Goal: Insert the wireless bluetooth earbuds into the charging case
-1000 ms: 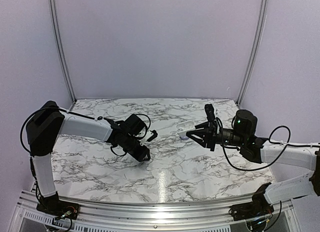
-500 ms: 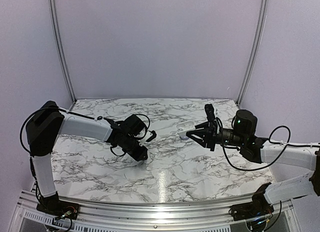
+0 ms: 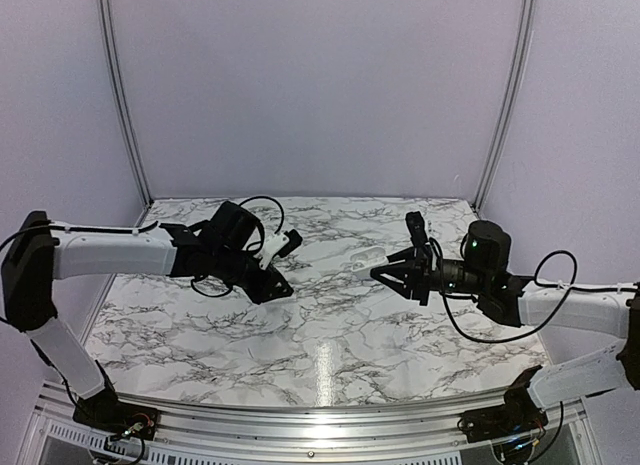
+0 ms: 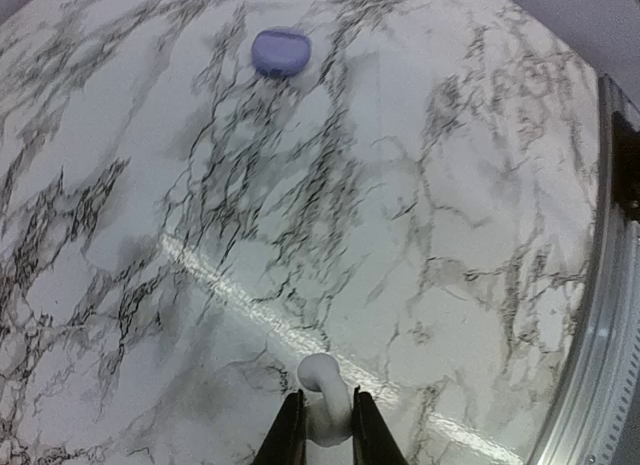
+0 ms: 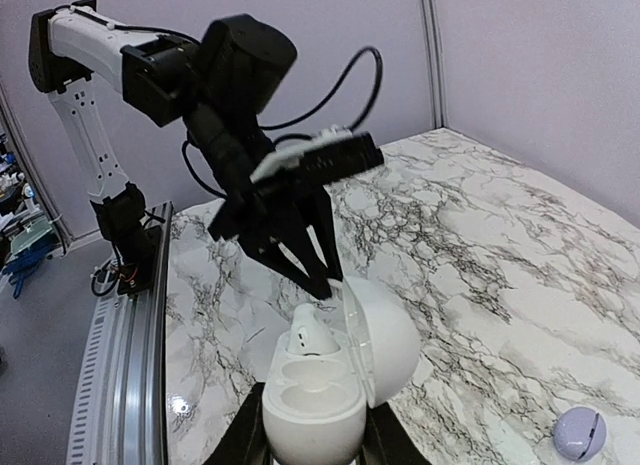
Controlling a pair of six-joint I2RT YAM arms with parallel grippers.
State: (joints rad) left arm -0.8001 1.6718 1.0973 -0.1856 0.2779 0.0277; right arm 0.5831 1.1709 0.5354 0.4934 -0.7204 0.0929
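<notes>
A whitish earbud (image 4: pixel 322 377) is pinched between the tips of my left gripper (image 4: pixel 327 397), which is shut on it and hangs above the marble table (image 4: pixel 470 185). In the top view the left gripper (image 3: pixel 281 291) sits left of centre, a hand's width from the case. My right gripper (image 5: pixel 312 443) is shut on the white charging case (image 5: pixel 312 410) and holds it up with the lid (image 5: pixel 388 337) swung open. One earbud (image 5: pixel 308 335) sits in the case's far well; the near well is empty. From the right wrist view the left gripper (image 5: pixel 315 280) points down just behind the case.
A closed lilac case (image 4: pixel 280 53) lies on the marble, also seen as the lilac case (image 5: pixel 580 432) at the lower right of the right wrist view. An aluminium rail (image 3: pixel 300 425) runs along the table's near edge. Pale lavender walls enclose the back and sides.
My left gripper closed on the white earbud and rose off the table. The right gripper with the open case stayed almost still.
</notes>
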